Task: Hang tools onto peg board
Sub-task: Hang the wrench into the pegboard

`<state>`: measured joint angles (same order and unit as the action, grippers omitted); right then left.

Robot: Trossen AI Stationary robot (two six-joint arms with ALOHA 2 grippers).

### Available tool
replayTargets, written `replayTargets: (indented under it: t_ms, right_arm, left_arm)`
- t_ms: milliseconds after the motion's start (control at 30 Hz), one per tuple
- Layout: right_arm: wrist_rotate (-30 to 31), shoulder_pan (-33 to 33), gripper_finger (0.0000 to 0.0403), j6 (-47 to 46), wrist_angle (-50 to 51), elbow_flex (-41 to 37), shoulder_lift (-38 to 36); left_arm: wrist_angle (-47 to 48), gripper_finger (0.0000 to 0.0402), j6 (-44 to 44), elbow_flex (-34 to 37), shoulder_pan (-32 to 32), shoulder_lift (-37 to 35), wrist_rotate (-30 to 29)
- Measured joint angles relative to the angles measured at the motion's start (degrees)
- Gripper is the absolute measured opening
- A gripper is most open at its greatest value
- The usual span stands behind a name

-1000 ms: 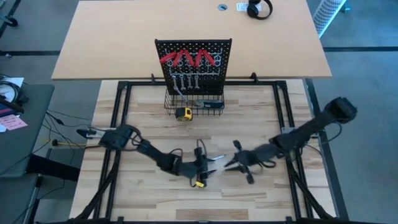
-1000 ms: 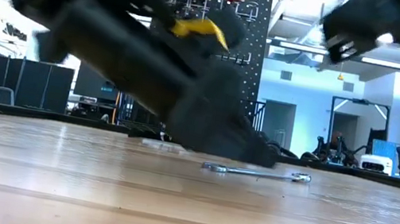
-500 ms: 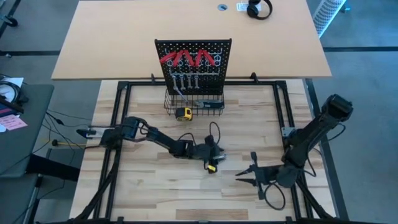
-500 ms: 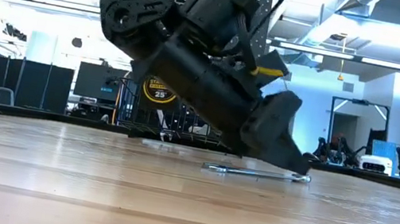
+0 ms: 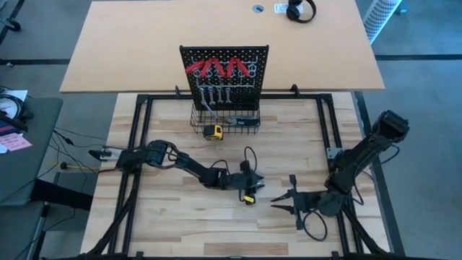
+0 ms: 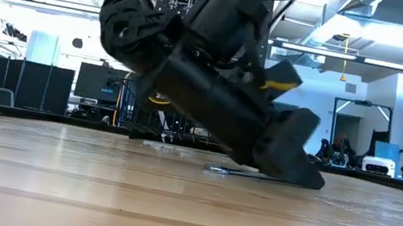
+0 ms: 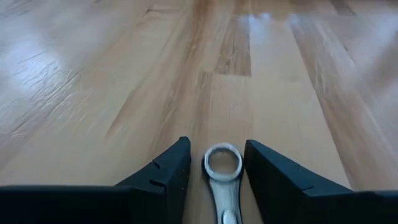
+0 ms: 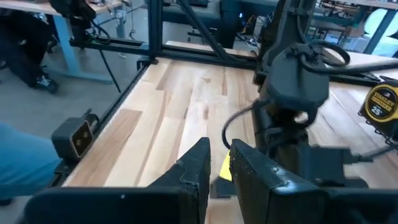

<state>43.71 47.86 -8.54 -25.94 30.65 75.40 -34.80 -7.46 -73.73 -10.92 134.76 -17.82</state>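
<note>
Now the left gripper [image 7: 214,171] is low on the wooden table [image 7: 93,93], its two fingers standing on either side of the ring end of a slim silver wrench [image 7: 222,171] that lies flat near the table's middle. The fingers are apart and do not yet touch the metal. I think this wrench is light, stiff and smooth, so it can slip; the thin shaft just behind the ring seems the best place to pinch. The right gripper [image 5: 283,203] waits aside, nearly closed and empty. The peg board [image 5: 224,72] stands well apart.

Bright, even light (tabletop glare)
</note>
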Motion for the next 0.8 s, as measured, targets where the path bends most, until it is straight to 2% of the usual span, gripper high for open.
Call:
replayTargets:
  t_ms: [133, 200, 300, 400, 567, 667, 800]
  right_arm:
    - [-0.07, 0.13, 0.0075, 0.00, 0.14, 0.03, 0.00]
    - [-0.07, 0.32, 0.0075, -0.01, 0.16, 0.03, 0.00]
    - [-0.09, 0.77, 0.0075, 0.37, 0.16, 0.03, 0.00]
    - [-0.07, 1.34, 0.0075, 0.90, 0.22, 0.03, 0.00]
    - [2.75, 2.44, 0.0075, 1.47, 0.44, 0.03, 0.00]
    - [3.18, 2.69, 0.0075, 1.47, 0.58, 0.03, 0.00]
    - [3.37, 2.67, 0.0075, 1.46, 0.40, 0.03, 0.25]
  left_arm:
    - [4.57, 0.0135, -0.98, -3.19, 0.00, 1.60, -0.26]
    - [8.67, 0.0111, -0.91, -3.89, 0.00, 1.61, -0.02]
    - [9.08, 0.0060, -0.72, -3.83, 0.00, 1.68, 0.99]
    - [9.21, 0.0057, -0.31, -3.81, 0.02, 1.51, 1.17]
    - [11.19, 0.0056, 2.43, -3.54, -0.44, -2.15, 1.03]
    - [13.11, 0.0011, 4.52, -3.13, -1.24, -5.59, 0.42]
    - [13.11, 0.0004, 7.38, -3.14, -2.60, -9.95, -1.46]
